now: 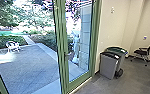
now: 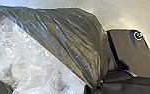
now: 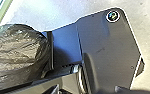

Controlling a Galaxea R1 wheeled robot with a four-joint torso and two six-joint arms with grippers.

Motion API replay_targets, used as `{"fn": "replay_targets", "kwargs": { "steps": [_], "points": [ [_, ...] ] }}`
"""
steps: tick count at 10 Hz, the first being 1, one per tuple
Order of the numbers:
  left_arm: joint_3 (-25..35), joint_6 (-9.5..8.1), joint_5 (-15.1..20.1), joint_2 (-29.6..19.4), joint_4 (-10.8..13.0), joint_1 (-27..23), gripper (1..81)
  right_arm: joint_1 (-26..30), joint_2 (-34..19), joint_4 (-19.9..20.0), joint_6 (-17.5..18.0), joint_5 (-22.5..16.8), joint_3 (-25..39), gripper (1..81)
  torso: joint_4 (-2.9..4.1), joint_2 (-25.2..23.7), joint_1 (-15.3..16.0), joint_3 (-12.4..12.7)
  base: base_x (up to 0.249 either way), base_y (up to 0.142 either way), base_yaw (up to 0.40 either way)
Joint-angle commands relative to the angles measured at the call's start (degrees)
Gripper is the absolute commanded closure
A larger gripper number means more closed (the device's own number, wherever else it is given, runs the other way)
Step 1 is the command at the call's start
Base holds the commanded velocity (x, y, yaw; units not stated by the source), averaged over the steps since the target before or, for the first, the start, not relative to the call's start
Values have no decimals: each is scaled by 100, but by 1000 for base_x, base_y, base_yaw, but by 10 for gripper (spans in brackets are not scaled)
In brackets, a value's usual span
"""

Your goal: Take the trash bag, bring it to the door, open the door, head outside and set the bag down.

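Trash bag [image 2: 66,37], black: near, beside the robot's base [image 2: 138,55]. Likely light, soft, slippery; you best grasp its gathered end [image 2: 95,81]. Grip, left and right: you cannot tell open from closed.

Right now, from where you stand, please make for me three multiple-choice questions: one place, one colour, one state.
1. Where are the grey bins?
A) Outside
B) Indoors, near the green-or-other-coloured door frame
C) Behind the office chair

2. What colour is that frame?
A) Red
B) White
C) Green

3. How is the dark office chair?
A) Upright, unoccupied
B) On its side
C) Occupied

1 B: they stand on the indoor floor, right of the frame.
2 C: the head view shows it green.
3 A: nobody sits there, and its backrest points up.
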Motion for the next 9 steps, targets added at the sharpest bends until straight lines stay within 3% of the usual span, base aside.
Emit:
{"fn": "replay_targets", "kwargs": {
  "steps": [1,9],
  "points": [
    [3,30,286,50,79,-302,811,301,26,-31,-19,-269,21,10,0,0,0,0,152,-65,0],
    [-14,30,294,50,79,-302,811,301,26,-22,-19,-269,13,10,0,2,0,0,152,-65,0]
  ]
}}
